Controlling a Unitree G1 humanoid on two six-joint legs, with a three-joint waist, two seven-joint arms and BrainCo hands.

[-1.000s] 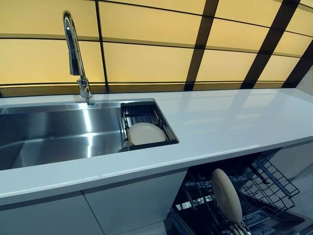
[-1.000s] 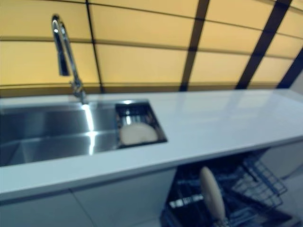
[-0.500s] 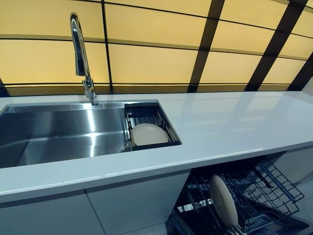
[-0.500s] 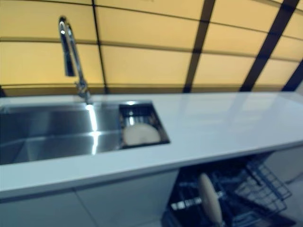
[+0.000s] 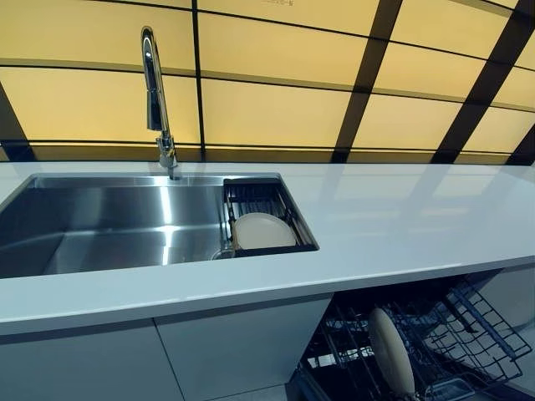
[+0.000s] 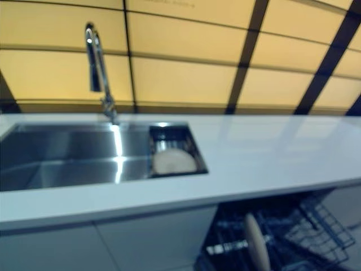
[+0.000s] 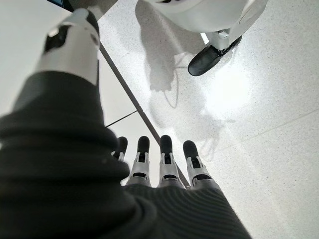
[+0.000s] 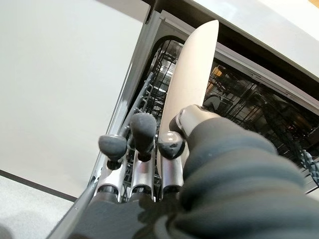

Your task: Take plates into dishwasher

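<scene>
Right robot hand (image 8: 164, 149) grips a plate (image 8: 192, 74) in its own wrist view: the fingers curl against one face and the thumb presses on the opposite face, so the plate stands on edge and runs lengthwise straight out past the fingertips. Beneath and beside the plate lies the dark wire rack (image 8: 234, 94) of the open dishwasher, with the white cabinet front just beside the fingers on the other side.

Left robot hand (image 7: 159, 164), in its wrist view, hangs over bare floor (image 7: 259, 114) with fingers straight and relaxed and the thumb apart; it holds nothing, and no plate shows anywhere near it.

From the left eye view, the held plate (image 5: 390, 352) stands upright over the rack (image 5: 468, 334), below the front edge of the white table (image 5: 401, 225); the right robot hand itself is cut off at the lower edge. A second plate (image 5: 263, 231) leans in a small drainer (image 5: 267, 200) at the near end of the steel sink (image 5: 109, 225), up and well off to the left of the held one, with the tap (image 5: 155, 92) behind.

The right eye view shows the same layout, with the held plate edge-on above the rack.

My judgement: the coming move turns on lowering the plate edge-first, its long axis kept in line with the slots directly beneath it. The right robot hand is the one placed to do this; the left is well apart from both plates.
</scene>
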